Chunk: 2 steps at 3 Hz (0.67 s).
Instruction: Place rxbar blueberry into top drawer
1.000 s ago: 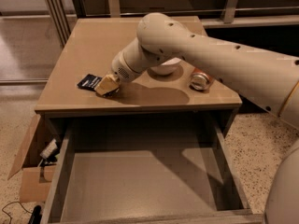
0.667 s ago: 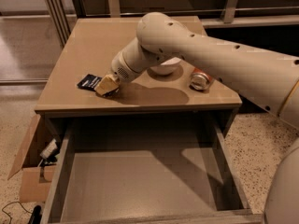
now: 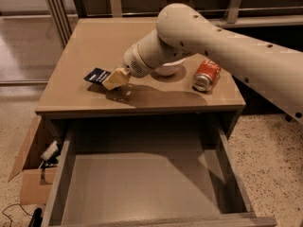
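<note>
The rxbar blueberry [image 3: 96, 75] is a small dark navy wrapper at the left of the tan table [image 3: 94, 41]. My gripper [image 3: 115, 78] has its tan fingers closed on the bar's right end. It holds the bar slightly above the tabletop, with a shadow beneath. The top drawer [image 3: 142, 183] is pulled wide open below the table's front edge, and its flat grey bottom is bare. The arm reaches in from the right across the table.
A white bowl [image 3: 169, 70] sits mid-table, mostly hidden behind my arm. An orange-red soda can [image 3: 206, 75] lies on its side at the right. An open cardboard box [image 3: 29, 176] stands on the floor left of the drawer. Metal railings run behind the table.
My gripper and the bar have risen a little and shifted slightly up and to the right. The bar now hangs just off the tabletop.
</note>
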Available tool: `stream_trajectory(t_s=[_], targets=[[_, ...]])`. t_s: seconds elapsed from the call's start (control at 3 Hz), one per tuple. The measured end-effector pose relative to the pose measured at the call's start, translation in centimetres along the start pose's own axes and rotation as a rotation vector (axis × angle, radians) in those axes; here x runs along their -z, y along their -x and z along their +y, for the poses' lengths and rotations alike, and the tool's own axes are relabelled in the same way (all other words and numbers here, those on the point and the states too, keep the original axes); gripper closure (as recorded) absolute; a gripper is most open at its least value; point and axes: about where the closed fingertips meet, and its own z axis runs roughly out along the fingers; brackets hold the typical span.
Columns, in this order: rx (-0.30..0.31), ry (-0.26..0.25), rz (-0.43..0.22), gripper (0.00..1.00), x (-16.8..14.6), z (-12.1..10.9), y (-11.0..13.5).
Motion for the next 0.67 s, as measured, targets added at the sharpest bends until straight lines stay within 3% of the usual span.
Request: stream_trajectory(t_s=[0.33,0.67], targets=[[0.004,-0.027,-0.054,1.00,4.1,1.1,0.2],[0.011,-0.045,-0.072,1.00,7.1,3.2,-1.1]])
